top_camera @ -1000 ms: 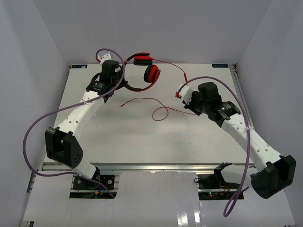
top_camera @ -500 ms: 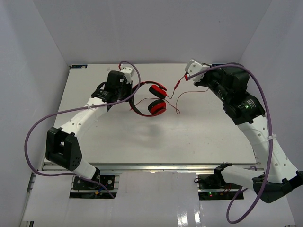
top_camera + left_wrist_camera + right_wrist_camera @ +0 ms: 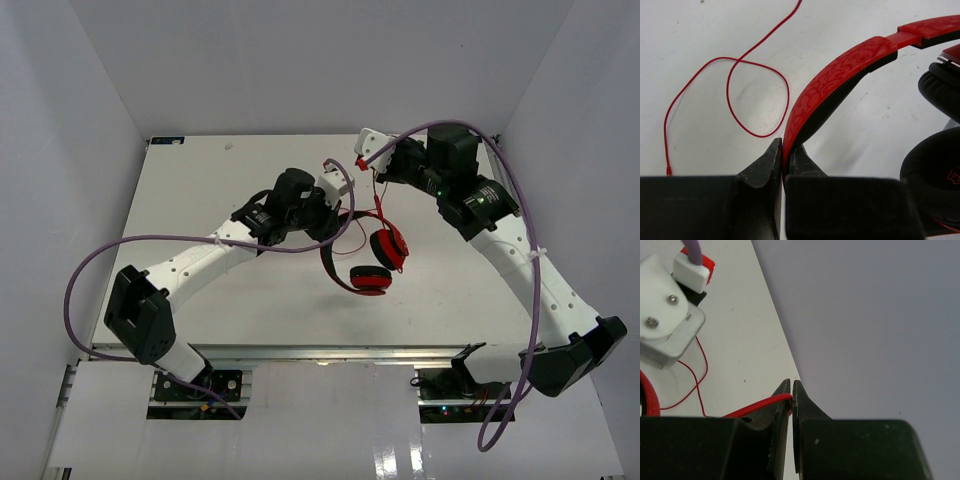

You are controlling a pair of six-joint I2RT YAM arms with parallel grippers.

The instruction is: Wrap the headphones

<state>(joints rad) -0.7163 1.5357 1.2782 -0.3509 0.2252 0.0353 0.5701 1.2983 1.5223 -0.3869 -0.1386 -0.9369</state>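
Note:
The red headphones (image 3: 372,262) hang above the table's middle, ear cups low. My left gripper (image 3: 785,155) is shut on the red patterned headband (image 3: 840,80) and holds it up; it shows in the top view (image 3: 335,205). A black ear pad (image 3: 935,165) is at the right of the left wrist view. The thin red cable (image 3: 735,100) loops on the table below. My right gripper (image 3: 792,396) is shut on the red cable (image 3: 757,405), near the table's far edge; it shows in the top view (image 3: 366,152). The cable (image 3: 379,200) runs from there down to the headphones.
Purple robot cables (image 3: 130,250) arc over both arms. The left wrist's white camera mount (image 3: 665,325) shows in the right wrist view. The table's far edge (image 3: 775,315) meets the grey back wall. White walls enclose the table (image 3: 200,190) on three sides.

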